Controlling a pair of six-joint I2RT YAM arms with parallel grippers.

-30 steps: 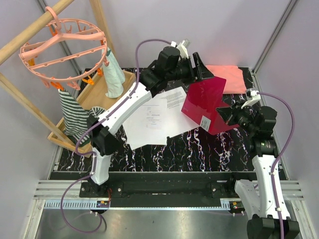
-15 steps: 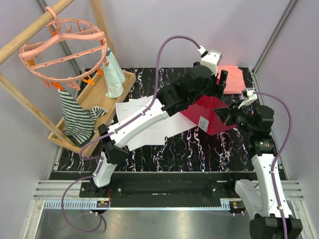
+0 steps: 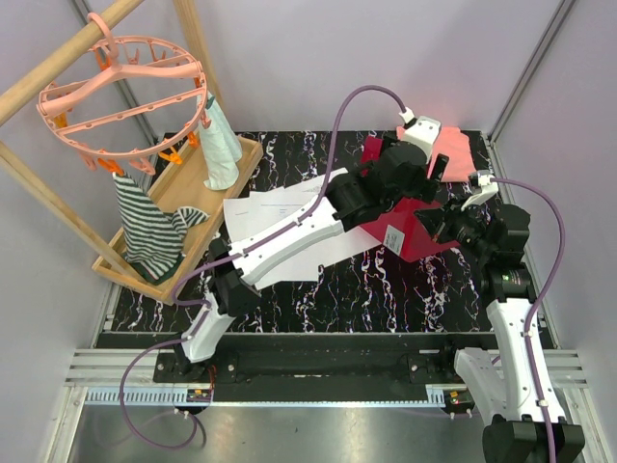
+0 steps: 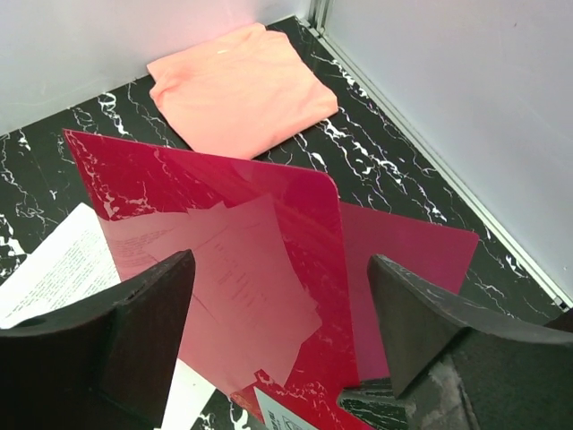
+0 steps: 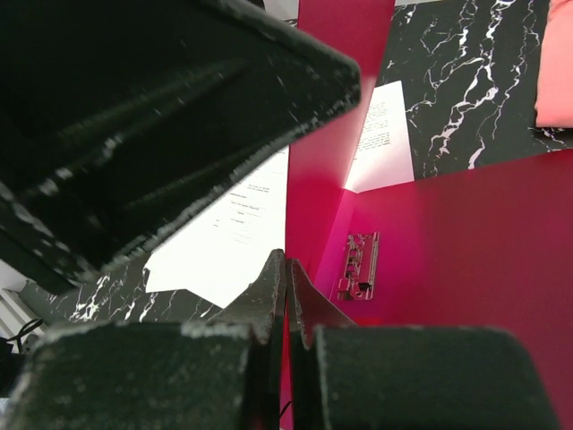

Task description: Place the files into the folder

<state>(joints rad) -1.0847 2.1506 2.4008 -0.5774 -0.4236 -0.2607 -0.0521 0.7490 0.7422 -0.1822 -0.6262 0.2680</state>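
The crimson folder (image 3: pixel 416 234) lies open at the right of the table, its front cover (image 4: pixel 224 215) raised on edge. My right gripper (image 3: pixel 437 223) is shut on that cover's edge (image 5: pixel 315 161); in the right wrist view the jaws (image 5: pixel 286 265) meet on it, with the metal clip (image 5: pixel 358 266) on the inside beyond. The files (image 3: pixel 262 208), white printed sheets, lie left of the folder and are reflected in the cover (image 4: pixel 242 278). My left gripper (image 3: pixel 403 164) hangs over the raised cover, open and empty (image 4: pixel 279 265).
A salmon-pink folded cloth (image 3: pixel 450 150) lies at the back right corner, just beyond the folder (image 4: pixel 240 88). A wooden tray (image 3: pixel 183 188) with hanging clothes and a pink clip hanger (image 3: pixel 120 92) stands at the left. A metal wall rail (image 4: pixel 430 157) runs close on the right.
My left arm has moved a little further right above the folder and now hides most of the raised cover. My right gripper has kept its hold.
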